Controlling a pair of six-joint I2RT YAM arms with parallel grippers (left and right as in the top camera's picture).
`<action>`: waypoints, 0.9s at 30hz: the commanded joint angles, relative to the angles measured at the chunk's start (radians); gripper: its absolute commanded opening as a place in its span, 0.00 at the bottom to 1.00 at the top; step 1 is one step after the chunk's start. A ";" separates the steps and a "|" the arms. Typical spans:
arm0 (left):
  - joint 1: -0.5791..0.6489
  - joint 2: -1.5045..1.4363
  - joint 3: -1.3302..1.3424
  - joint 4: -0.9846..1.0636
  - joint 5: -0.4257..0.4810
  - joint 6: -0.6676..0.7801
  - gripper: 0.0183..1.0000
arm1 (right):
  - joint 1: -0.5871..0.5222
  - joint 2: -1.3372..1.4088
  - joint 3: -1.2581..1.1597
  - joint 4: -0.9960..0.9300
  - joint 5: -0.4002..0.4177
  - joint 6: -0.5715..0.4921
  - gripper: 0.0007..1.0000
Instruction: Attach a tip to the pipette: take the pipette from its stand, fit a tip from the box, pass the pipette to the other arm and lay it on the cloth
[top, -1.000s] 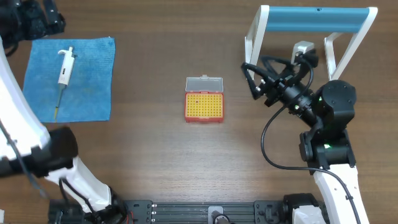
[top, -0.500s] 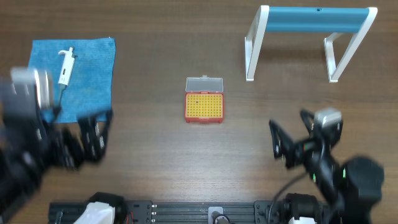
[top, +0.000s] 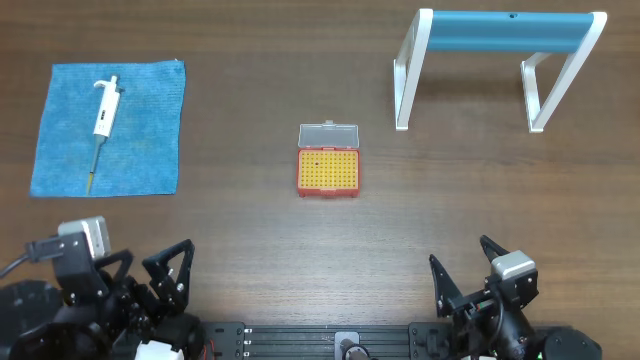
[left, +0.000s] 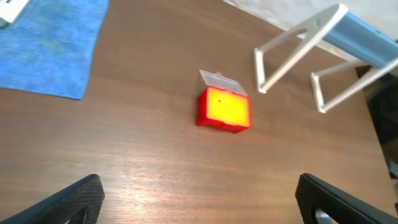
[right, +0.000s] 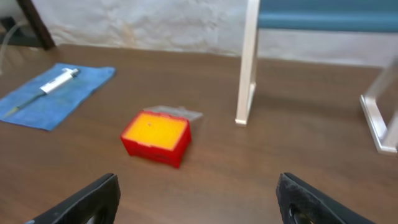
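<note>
Both grippers sit low at the table's near edge, close to their bases: my left gripper (top: 150, 272) by the near left corner, my right gripper (top: 467, 272) toward the near right corner. Each has its fingers spread wide with nothing between them.

The pipette (top: 103, 110) lies on the cloth (top: 145, 150) at the far left corner. Its white body is toward the far edge and its thin end points back toward me. That end looks yellowish, possibly a fitted tip, though I can't be sure from above. The cloth lies flat, its edges roughly square with the table (top: 250, 240).

The tip box (top: 328, 172) stands near the middle, lid flipped back toward the far edge, well apart from both cloth and stand (top: 505, 30). The stand is at the far right corner. A broad stretch of tabletop separates the box from both grippers, and more lies to either side of it.
</note>
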 joint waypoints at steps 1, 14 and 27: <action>-0.003 0.003 -0.035 0.013 -0.047 -0.017 1.00 | -0.005 0.001 -0.002 -0.015 0.076 0.010 0.83; -0.003 0.003 -0.035 0.010 -0.047 -0.017 1.00 | -0.005 0.001 -0.002 -0.027 0.076 0.010 0.82; 0.132 -0.109 -0.214 0.308 0.010 0.314 1.00 | -0.005 0.001 -0.002 -0.027 0.076 0.010 0.82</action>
